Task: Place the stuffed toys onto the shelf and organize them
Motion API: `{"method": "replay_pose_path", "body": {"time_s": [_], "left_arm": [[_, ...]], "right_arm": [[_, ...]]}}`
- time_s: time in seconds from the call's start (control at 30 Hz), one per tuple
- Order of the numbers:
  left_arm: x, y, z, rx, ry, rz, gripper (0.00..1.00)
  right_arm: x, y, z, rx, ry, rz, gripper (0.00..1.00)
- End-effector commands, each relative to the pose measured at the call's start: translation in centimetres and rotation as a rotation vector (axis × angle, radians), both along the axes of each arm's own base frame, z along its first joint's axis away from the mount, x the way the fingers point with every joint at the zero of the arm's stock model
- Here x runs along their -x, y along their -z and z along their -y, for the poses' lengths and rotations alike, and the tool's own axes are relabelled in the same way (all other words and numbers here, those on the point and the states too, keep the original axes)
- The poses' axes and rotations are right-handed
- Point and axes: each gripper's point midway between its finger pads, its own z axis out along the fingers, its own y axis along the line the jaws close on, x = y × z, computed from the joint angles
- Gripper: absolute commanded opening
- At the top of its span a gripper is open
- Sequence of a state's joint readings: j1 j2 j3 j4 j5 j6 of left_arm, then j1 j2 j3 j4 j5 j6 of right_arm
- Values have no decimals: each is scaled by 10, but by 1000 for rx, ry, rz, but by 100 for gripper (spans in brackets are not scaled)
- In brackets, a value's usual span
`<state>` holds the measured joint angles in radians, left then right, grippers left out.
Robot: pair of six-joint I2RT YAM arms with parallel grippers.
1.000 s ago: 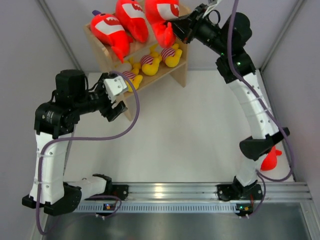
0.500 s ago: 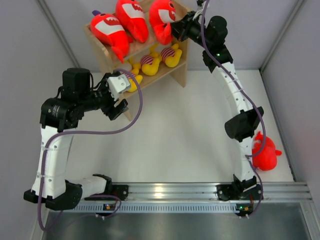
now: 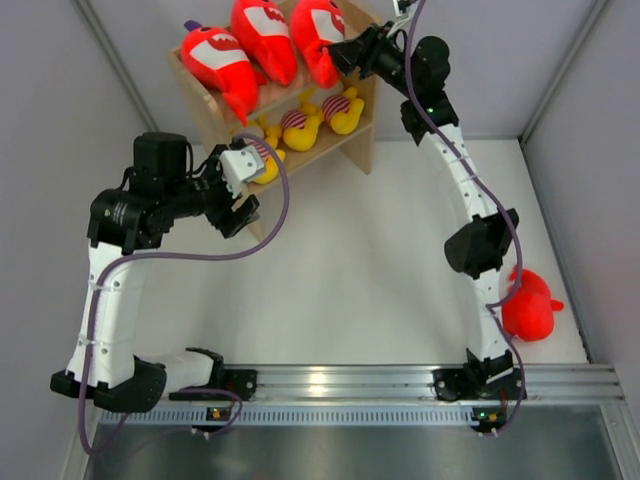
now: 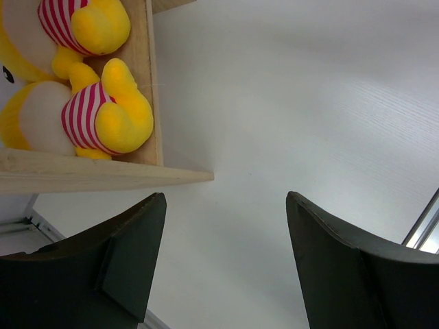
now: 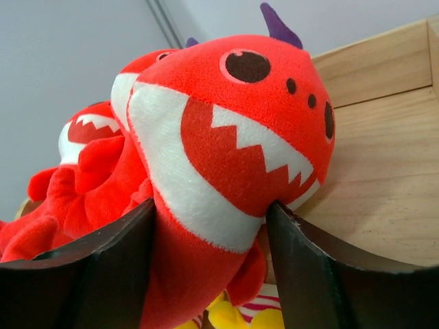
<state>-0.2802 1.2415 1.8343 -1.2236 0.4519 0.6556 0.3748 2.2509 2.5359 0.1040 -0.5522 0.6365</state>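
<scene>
Three red shark stuffed toys (image 3: 212,55) (image 3: 262,35) (image 3: 318,35) lie side by side on the top tier of the wooden shelf (image 3: 362,140). Three yellow striped plushes (image 3: 300,125) sit on the lower tier. My right gripper (image 3: 342,55) is at the rightmost shark (image 5: 233,137), open, with the plush's body filling the gap between its jaws (image 5: 209,212). A fourth red shark (image 3: 528,308) lies on the table at the right edge. My left gripper (image 3: 243,192) hangs open and empty beside the shelf's left side panel (image 4: 103,178), next to a yellow plush (image 4: 110,116).
Grey walls close in on the table at the left, right and back. The shelf stands angled at the back centre-left. An aluminium rail (image 3: 340,380) with both arm bases runs along the near edge. The right arm's elbow (image 3: 478,243) hangs over the table's right side.
My right gripper has reached further over the top tier and opened around the rightmost shark. The right arm's elbow has moved left, uncovering the shark on the table. The left arm drifted slightly down.
</scene>
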Motion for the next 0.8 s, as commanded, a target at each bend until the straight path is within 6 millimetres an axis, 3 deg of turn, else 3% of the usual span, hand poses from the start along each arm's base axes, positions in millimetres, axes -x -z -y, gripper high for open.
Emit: {"method": "replay_pose_path", "body": {"time_s": [0.0,0.03,0.1,0.27,0.4,0.67,0.77], "left_arm": [[-2,3,4,16,2,-14,77],[-1,3,4,16,4,-15,77],[-1,8,4,12,3,-29,77],[-2,11,3,1,4,-36,77],[-1,10,3,0,7,-35,77],[1,10,0,-11,4,-25,77],[1,10,-1,-15,3,-24,77]], "right_arm": [[-7,-30,25,-46,110,61,66],[1,-43,32,-54,130,80,68],[-3,-42,40,-47,174,70,72],[8,-63,60,-45,219,87,77],[14,-74,64,-55,234,106,80],[11,-73,63,-63,260,86,81],[4,-60,53,-51,297,58,81]]}}
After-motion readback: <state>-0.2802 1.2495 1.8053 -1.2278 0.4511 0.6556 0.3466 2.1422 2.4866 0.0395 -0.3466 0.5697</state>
